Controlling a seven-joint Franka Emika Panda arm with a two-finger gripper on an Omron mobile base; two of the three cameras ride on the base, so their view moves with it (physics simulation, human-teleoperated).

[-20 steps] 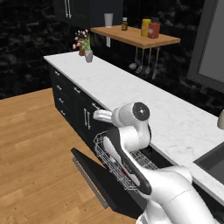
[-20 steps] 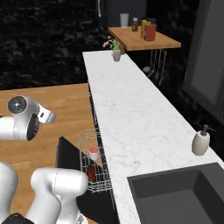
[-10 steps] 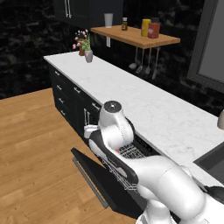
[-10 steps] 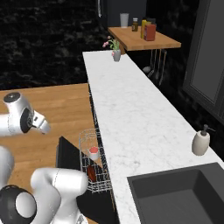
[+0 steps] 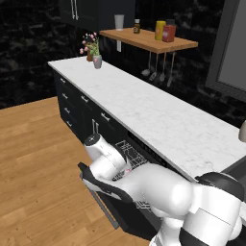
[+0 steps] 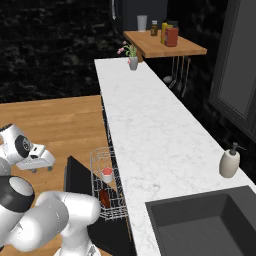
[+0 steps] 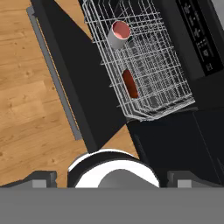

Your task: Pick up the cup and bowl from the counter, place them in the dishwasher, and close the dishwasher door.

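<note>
A: From where is the scene taken in the left base view?

B: It is taken from behind the arm on its left, looking forward and down along the counter [image 5: 158, 115] toward the wooden wall shelf [image 5: 149, 41].

A: And the right base view?

B: The same counter [image 6: 145, 130] is seen from the other side, with the sink [image 6: 210, 225] close at the lower right. The open dishwasher [image 6: 107, 187] and its wire rack [image 6: 105, 175] are shared by both.

A: The hand view?

B: The rack [image 7: 144, 65] and dishwasher door [image 7: 74, 74] are looked down on from nearer, the frame being rolled.
</note>
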